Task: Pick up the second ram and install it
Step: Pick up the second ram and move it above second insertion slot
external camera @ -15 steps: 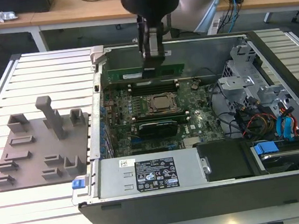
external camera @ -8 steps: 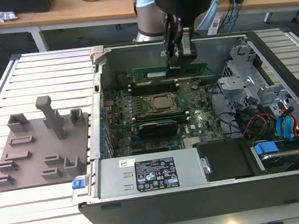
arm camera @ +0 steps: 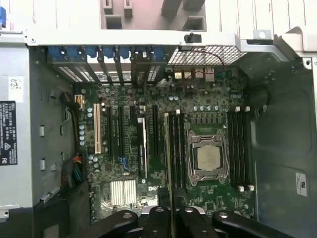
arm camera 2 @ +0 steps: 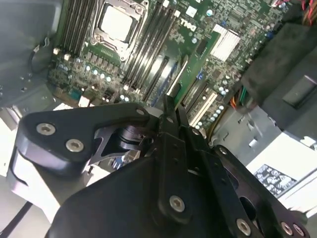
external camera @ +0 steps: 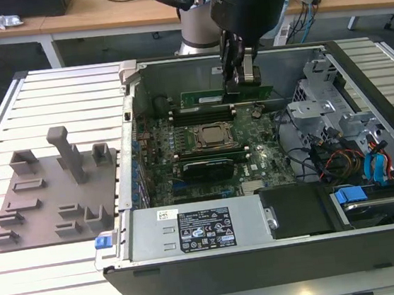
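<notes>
The second ram [external camera: 202,98] is a thin green stick held on edge, level and lengthwise, inside the open computer case. My gripper [external camera: 239,80] is shut on about the middle of its length. In the first wrist view the stick [arm camera: 168,148] appears edge-on as a thin line. It runs along the memory slots between the processor socket [arm camera: 208,157] and the expansion slots, in front of my gripper [arm camera: 171,208]. It looks raised above the board; I cannot tell whether it touches a slot. In the second wrist view the fingers [arm camera 2: 168,106] are closed together.
The motherboard [external camera: 256,166] lies flat in the case, with the processor socket [external camera: 213,136] at its middle. A power supply [external camera: 199,229] lines the near wall. Drive bays and cables [external camera: 348,159] crowd the exterior view's right. A grey holder plate [external camera: 53,199] lies outside, to the left.
</notes>
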`<state>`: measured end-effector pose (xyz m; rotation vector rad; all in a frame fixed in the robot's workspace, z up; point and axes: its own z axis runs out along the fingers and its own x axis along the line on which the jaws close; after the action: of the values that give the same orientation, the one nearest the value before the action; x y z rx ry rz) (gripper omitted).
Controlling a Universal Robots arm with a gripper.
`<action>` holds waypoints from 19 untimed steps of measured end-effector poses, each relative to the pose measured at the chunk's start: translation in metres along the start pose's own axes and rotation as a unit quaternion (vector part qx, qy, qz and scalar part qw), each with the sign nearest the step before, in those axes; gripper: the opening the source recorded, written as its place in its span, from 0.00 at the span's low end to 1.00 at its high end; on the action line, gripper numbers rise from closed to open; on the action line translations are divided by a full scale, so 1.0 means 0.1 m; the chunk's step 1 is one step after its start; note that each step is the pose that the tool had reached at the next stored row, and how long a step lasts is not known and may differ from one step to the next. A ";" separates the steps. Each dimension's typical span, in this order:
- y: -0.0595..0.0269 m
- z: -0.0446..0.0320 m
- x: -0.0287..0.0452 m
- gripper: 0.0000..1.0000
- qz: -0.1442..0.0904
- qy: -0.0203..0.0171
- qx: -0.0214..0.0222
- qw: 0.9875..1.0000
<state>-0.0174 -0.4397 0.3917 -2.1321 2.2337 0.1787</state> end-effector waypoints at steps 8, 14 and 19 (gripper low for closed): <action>-0.064 0.233 -0.060 0.14 0.000 0.000 -0.002 1.000; -0.108 0.417 -0.084 0.14 0.000 0.000 -0.002 1.000; -0.121 0.478 -0.109 0.14 0.000 0.000 -0.002 1.000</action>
<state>-0.0069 -0.4238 0.3448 -2.1340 2.2364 0.1840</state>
